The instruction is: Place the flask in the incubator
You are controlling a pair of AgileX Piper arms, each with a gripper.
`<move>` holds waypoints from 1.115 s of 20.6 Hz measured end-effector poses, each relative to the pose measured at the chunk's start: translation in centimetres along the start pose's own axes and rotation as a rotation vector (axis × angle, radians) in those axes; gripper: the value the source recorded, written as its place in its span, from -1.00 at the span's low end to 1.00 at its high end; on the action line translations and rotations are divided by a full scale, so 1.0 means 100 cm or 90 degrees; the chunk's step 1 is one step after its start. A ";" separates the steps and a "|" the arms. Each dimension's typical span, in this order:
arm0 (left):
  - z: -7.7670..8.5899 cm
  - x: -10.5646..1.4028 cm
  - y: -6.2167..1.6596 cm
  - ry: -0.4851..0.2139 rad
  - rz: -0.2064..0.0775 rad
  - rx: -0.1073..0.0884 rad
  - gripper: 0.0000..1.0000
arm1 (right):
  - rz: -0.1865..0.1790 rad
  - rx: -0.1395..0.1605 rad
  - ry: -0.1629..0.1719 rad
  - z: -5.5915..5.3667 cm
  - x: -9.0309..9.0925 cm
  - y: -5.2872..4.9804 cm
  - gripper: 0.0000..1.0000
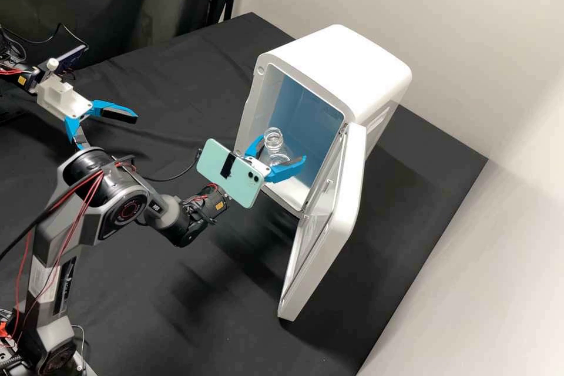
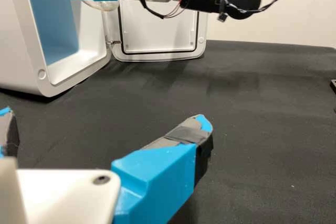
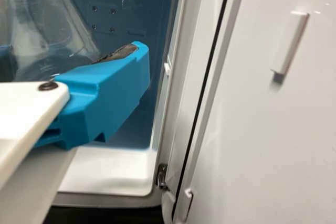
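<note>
Straddling the flask (image 1: pixel 273 141) inside the incubator (image 1: pixel 346 64), the right gripper (image 1: pixel 284 148) gapes wide, the swung-open door (image 1: pixel 329 211) just beside it. The left gripper (image 1: pixel 109 129) hangs agape, empty.

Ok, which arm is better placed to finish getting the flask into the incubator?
Right. The right gripper is at the incubator's open front, beside the flask; the left gripper hangs open over the bench, well away.

The high camera is looking down at the black bench (image 1: pixel 176 70). Both wrist cameras are facing the white, blue-lined incubator box (image 1: pixel 346 64): left from far, right very close.
</note>
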 end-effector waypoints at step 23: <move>-0.004 0.006 0.0001 -0.004 -0.004 0.015 1.00 | -0.018 -0.015 -0.022 -0.002 0.087 -0.006 -1.00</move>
